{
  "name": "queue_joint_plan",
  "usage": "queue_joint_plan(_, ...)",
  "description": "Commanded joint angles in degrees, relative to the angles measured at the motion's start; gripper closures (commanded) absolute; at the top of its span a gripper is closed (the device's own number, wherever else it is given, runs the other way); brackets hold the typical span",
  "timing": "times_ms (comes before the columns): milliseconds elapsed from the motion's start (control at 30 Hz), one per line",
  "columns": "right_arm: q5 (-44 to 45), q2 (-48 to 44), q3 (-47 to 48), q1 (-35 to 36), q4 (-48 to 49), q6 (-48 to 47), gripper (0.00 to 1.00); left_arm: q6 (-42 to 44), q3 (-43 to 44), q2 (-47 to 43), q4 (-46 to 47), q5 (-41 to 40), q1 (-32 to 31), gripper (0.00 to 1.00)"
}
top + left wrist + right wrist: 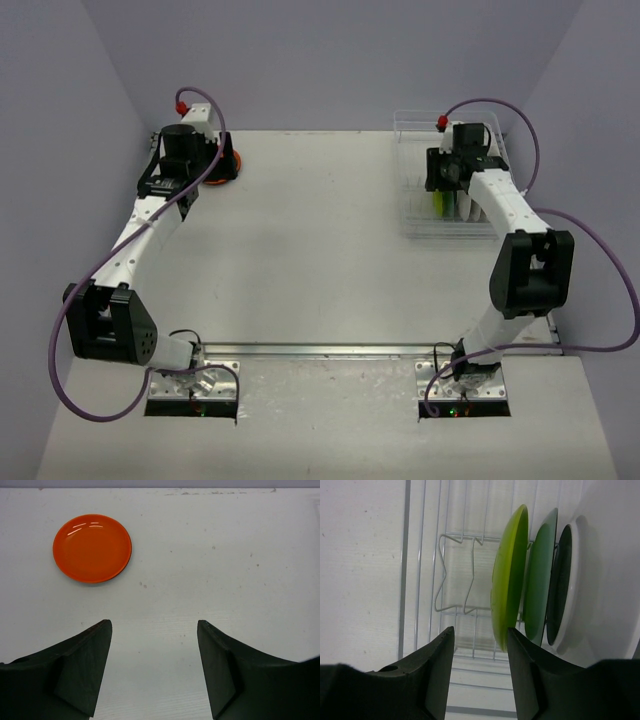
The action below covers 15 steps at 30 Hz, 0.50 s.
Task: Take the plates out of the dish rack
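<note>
The dish rack (418, 124) is sitting at the far right of the surface (320, 250), and the right arm (500, 205) is reaching over its near part, where the plates left in it are standing on edge in a close row. In the right wrist view a lime plate (510, 575) is standing first, a darker green plate (540, 580) is standing right behind it, and a white plate with a dark inside (576, 570) is standing third, with another white plate behind it. The right jaws are standing apart with the thin wire tines (455, 575) and the lime plate's lower edge showing through the gap; nothing is being pinched, and the lime plate's lower rim is sitting just beside the tip of one finger (525, 675), while the plates behind it are crowding that side. At the far left an orange plate (92, 548) is lying flat on the surface. The left jaws are spread wide over bare surface just near of that plate, gripping nothing and not touching it. Purple cables (590, 270) are looping off both arms, hanging outside the working area.
</note>
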Motion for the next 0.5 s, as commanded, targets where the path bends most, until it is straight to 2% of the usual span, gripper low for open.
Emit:
queue_joint_plan(0, -0.4, 1.3, 2.9, -0.1, 3.2, -2.2, 0.54, -0.7, 0.7, -1.8, 1.2, 0.0, -0.8, 0.33)
queue_joint_plan(233, -0.6, 3.1, 3.2, -0.1, 5.1, -4.5, 0.61, -0.7, 0.8, -1.5, 1.1, 0.0, -1.2, 0.33)
queue_joint_plan(467, -2.3, 2.7, 4.2, -0.1, 4.7, -5.4, 0.82, -1.0, 0.6, -1.6, 1.1, -0.3, -1.6, 0.33)
